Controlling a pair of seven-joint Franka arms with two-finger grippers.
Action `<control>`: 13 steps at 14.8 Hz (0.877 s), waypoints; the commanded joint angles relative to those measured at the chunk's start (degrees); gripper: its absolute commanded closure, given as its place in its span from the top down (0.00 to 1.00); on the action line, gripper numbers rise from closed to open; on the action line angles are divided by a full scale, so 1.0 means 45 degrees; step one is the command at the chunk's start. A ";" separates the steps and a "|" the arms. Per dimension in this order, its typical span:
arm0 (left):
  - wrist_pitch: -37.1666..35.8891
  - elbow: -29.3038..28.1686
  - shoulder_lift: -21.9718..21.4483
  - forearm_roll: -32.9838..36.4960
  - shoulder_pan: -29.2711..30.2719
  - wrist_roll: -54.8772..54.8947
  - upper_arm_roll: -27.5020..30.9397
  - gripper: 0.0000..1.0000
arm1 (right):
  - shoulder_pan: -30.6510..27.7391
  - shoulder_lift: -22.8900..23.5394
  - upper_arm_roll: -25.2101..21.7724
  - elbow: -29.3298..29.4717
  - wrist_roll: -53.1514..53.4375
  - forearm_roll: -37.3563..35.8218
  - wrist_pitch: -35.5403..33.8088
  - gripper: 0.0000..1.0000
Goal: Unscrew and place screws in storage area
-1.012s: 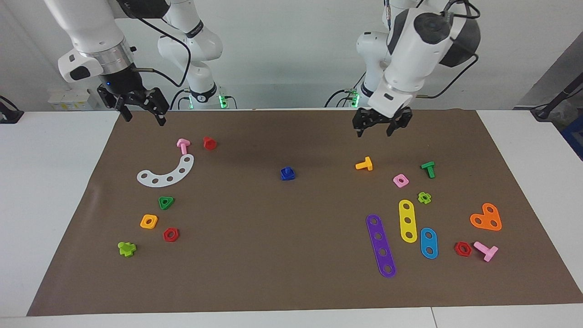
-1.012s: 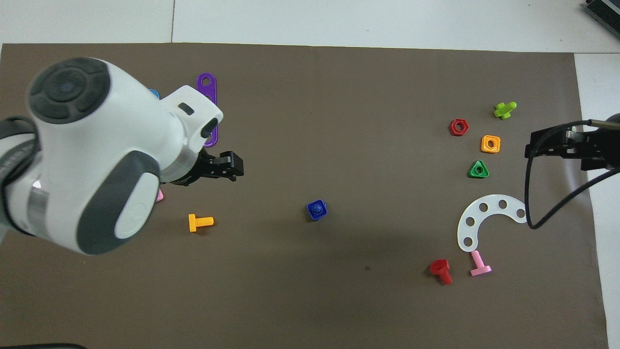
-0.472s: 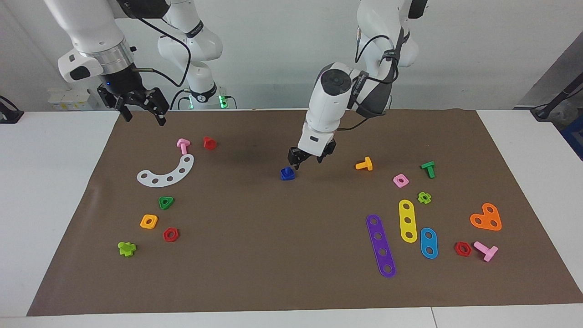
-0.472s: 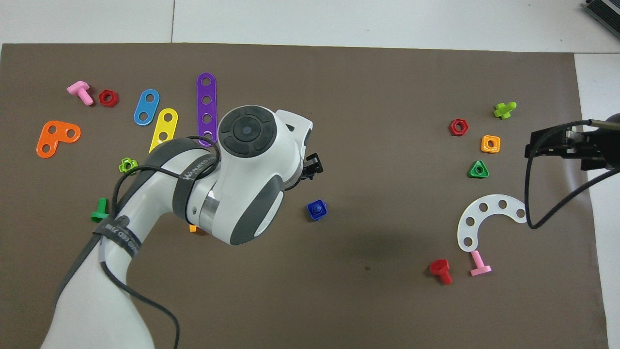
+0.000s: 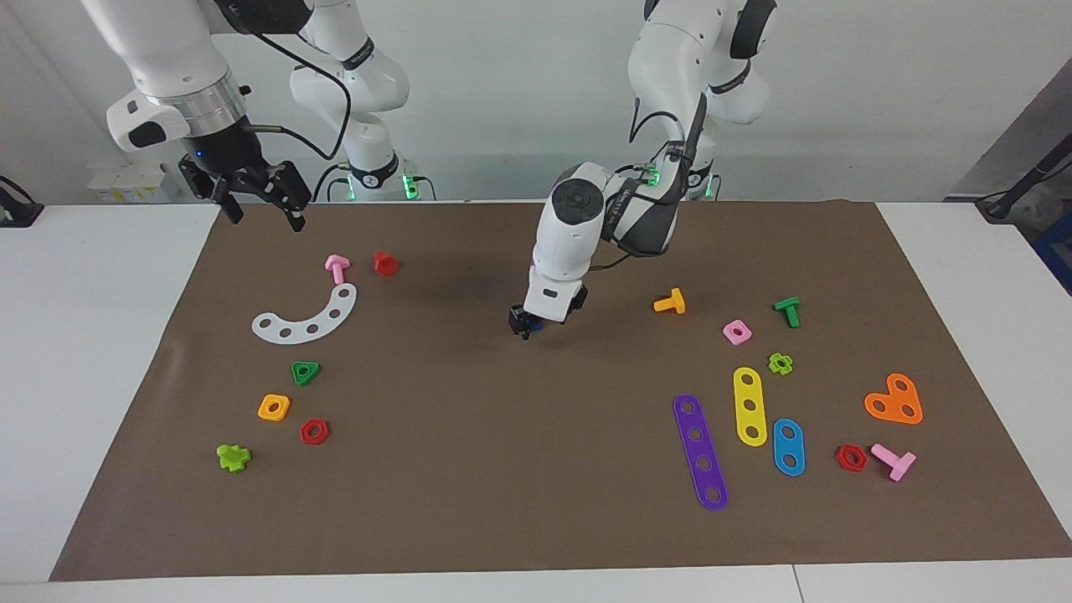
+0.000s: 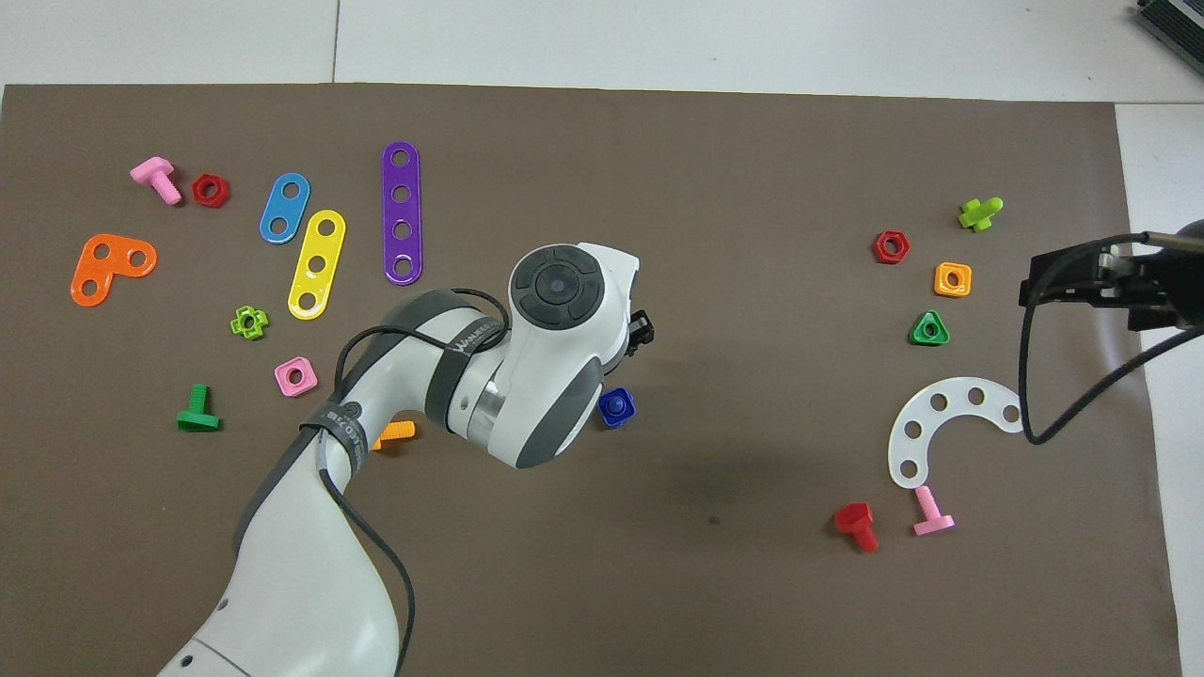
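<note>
A blue square nut (image 6: 605,415) lies at the mat's middle, with the blue screw's (image 6: 615,404) stem end showing in its hole. My left gripper (image 5: 530,324) is low at this blue piece and covers most of it in the facing view; I cannot tell if it touches. The storage area (image 5: 368,377) is bare brown mat toward the right arm's end, beside a white curved strip (image 5: 306,320), green triangle nut (image 5: 306,372), orange square nut (image 5: 274,407) and red hex nut (image 5: 314,431). My right gripper (image 5: 260,209) waits open and empty, raised over the middle of the mat's edge at its own end.
A pink screw (image 5: 337,268), a red screw (image 5: 384,263) and a lime piece (image 5: 234,457) lie by the storage area. Toward the left arm's end lie an orange screw (image 5: 670,301), a green screw (image 5: 787,311), a pink nut (image 5: 737,332) and purple (image 5: 700,452), yellow and blue strips.
My left arm has swung from over the mat near its base to the middle and dropped down to the blue piece. The right arm has not moved.
</note>
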 commanded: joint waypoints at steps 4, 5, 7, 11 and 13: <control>0.0236 -0.0842 -0.0340 -0.0215 -0.0597 -0.0114 0.0230 0.71 | 0.0025 -0.0244 -0.0111 -0.0215 -0.0363 0.0227 -0.0146 1.00; 0.0217 -0.0862 -0.0360 -0.0215 -0.0618 -0.0114 0.0230 0.68 | 0.0025 -0.0244 -0.0111 -0.0215 -0.0363 0.0227 -0.0146 1.00; 0.0159 -0.0862 -0.0360 -0.0254 -0.0618 -0.0095 0.0230 0.57 | 0.0026 -0.0244 -0.0111 -0.0215 -0.0363 0.0227 -0.0146 1.00; -0.0173 -0.0745 -0.0379 -0.0274 -0.0579 -0.0036 0.0230 0.22 | 0.0025 -0.0244 -0.0111 -0.0215 -0.0363 0.0227 -0.0146 1.00; -0.0582 -0.0473 -0.0340 -0.0274 -0.0482 -0.0036 0.0230 0.11 | 0.0045 -0.0244 -0.0111 -0.0215 -0.0363 0.0227 -0.0146 1.00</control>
